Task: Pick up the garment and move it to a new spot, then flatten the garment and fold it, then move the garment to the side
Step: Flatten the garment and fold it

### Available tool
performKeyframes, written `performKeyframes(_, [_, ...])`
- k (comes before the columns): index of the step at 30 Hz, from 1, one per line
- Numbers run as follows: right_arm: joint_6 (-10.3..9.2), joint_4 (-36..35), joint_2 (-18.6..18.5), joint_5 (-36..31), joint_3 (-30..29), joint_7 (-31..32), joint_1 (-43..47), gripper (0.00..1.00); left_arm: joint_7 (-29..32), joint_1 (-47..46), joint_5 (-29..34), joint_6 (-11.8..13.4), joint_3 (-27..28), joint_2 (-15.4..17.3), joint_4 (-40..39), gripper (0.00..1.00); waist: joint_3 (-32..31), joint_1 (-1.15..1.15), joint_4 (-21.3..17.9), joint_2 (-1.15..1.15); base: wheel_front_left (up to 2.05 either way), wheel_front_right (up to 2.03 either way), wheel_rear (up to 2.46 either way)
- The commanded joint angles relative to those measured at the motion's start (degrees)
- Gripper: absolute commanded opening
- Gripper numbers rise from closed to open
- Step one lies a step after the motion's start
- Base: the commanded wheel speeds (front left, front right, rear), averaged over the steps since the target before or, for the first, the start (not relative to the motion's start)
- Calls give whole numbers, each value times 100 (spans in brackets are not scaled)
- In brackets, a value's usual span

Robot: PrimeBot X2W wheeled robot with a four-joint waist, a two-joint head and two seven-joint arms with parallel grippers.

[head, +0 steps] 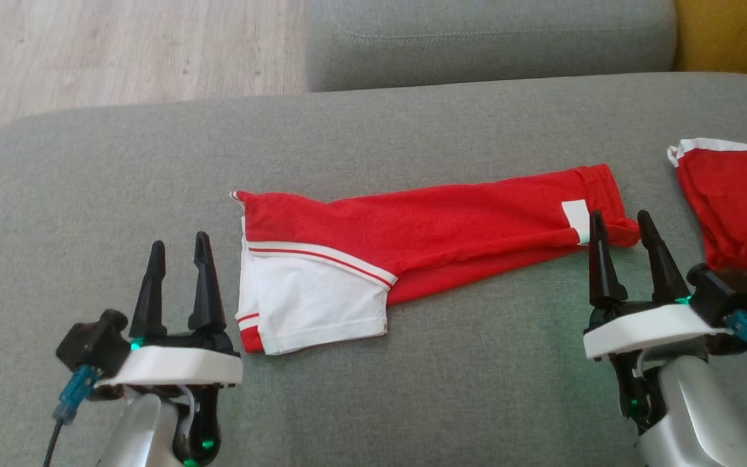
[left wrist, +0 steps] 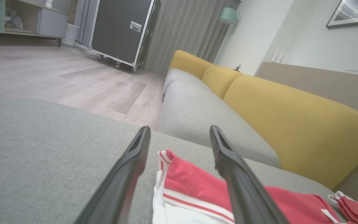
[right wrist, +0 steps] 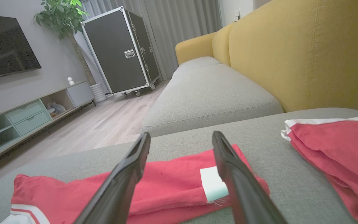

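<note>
**Item 1, left fingers** [head: 205, 285]: spread wide and empty, poised over the grey sofa cushion [head: 120, 162], just beside the garment's white end.

**Item 2, garment** [head: 464, 211]: red with a white panel and stripes. It lies mid-cushion as a long narrow strip, apparently flattened and folded once lengthwise, with a white label [head: 576, 217] at its right end.

**Item 3, right fingers** [head: 600, 259]: spread wide and empty, tips at the strip's right end by the label; contact cannot be told.

**Item 4, second red garment** [head: 736, 214]: folded, at the far right, apart from the strip.

**Status, judged:** relocation and flattening look done. Folding seems partway, with the crosswise folds and the move aside remaining.
</note>
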Motion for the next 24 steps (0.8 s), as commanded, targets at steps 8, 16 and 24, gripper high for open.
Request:
performKeyframes(8, [19,69,68,-673,-377,-60,-593,100,-37,-405,415,-254,288,-142,50,100,303,1,157,0,0,0,0])
performKeyframes(16, [19,1336,-38,-1422,-1643,524,-1656,100,-37,-704,488,-338,177,-216,151,100,746,1,409,0,0,0,0])
performKeyframes(24, [19,2549,-67,-2217,-2642,885,-2208,100,-37,-856,457,-362,70,-232,151,100,975,1,596,0,0,0,0])
